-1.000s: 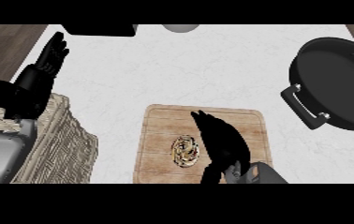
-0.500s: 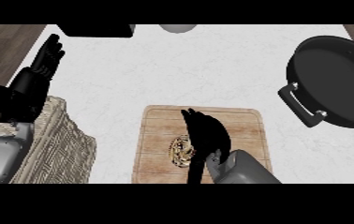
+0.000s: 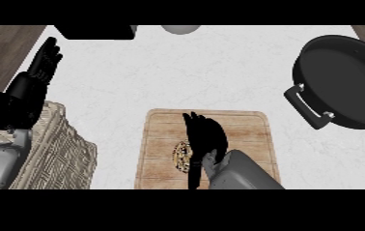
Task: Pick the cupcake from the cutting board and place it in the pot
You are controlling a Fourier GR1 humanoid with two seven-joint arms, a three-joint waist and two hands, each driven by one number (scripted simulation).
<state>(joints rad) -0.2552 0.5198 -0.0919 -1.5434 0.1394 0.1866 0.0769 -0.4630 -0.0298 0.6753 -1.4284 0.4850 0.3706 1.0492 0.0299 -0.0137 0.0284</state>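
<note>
While the cupcake [image 3: 181,154] sits on the cutting board [image 3: 246,128], the right hand [image 3: 205,134] covers its right side, fingers straight and together. The pot [image 3: 341,82] stands well apart; the left hand [image 3: 32,82] rests open.

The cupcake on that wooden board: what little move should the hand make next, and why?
Probably curl the right hand round the cupcake. Its fingers look straight, lying over the cupcake's right side on the cutting board, so nothing is gripped yet.
</note>
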